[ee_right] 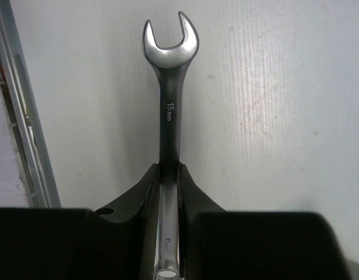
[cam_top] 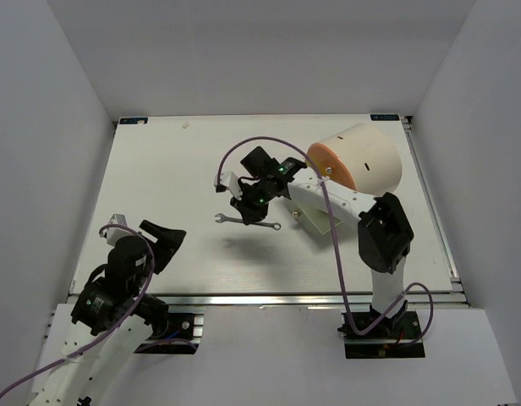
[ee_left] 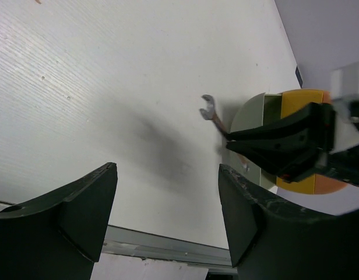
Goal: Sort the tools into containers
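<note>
The right claw [ee_right: 169, 175] is pinching the shiny metal wrench [ee_right: 169, 105] by its shank. The left claw [ee_left: 168, 213] is gaping, empty.

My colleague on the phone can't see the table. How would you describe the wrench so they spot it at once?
Find the cream-white drum with an orange face at the table's far right; the right arm reaches left past it. Pinched in the right gripper, mid-table, is the wrench, open end pointing away from the fingers. It is the only tool in view: silver, stamped 15 mm.
</note>
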Controlling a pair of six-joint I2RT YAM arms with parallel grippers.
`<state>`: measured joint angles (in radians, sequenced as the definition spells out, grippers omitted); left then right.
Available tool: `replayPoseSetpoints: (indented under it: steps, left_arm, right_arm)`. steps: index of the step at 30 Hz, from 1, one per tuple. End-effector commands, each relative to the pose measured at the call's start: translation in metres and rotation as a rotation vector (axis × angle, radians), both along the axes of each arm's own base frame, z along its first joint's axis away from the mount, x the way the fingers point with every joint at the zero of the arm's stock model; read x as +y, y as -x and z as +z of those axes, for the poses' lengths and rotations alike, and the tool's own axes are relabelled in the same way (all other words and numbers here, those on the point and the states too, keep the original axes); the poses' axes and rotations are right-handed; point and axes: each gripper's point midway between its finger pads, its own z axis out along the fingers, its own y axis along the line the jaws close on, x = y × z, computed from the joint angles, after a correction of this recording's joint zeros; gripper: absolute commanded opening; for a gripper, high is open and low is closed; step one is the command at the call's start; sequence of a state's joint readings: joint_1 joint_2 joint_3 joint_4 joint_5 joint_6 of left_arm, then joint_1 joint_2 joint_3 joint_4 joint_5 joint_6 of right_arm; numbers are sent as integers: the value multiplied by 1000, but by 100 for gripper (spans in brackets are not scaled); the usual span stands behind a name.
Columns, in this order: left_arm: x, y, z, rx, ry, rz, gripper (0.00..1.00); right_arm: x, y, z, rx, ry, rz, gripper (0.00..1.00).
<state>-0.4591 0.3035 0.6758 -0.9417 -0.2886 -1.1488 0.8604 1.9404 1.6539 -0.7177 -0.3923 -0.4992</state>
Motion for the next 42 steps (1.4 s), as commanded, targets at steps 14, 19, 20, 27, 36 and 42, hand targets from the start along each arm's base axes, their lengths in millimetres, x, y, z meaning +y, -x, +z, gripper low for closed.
replayPoseSetpoints:
  steps: [14, 19, 20, 27, 36, 42]
  left_arm:
    - [-28, -25, -6, -3, -3, -101, 79]
    - [-34, -29, -8, -1, 6, -116, 79]
    - [-35, -30, -8, -3, 9, -118, 79]
    - [-40, -33, -10, 1, 21, -132, 79]
    - [-43, -31, -13, -4, 41, -148, 79]
    - [-47, -34, -14, -9, 48, -159, 79]
  right_arm:
    - [-89, -73, 65, -120, -86, -249, 0]
    - [-113, -93, 53, -125, -79, -318, 0]
    - [-120, -97, 53, -138, -75, -343, 0]
    - [-149, -100, 32, -182, -24, -441, 0]
    - [-177, -104, 22, -227, 13, -551, 0]
    - [-186, -103, 17, -241, 39, -577, 12]
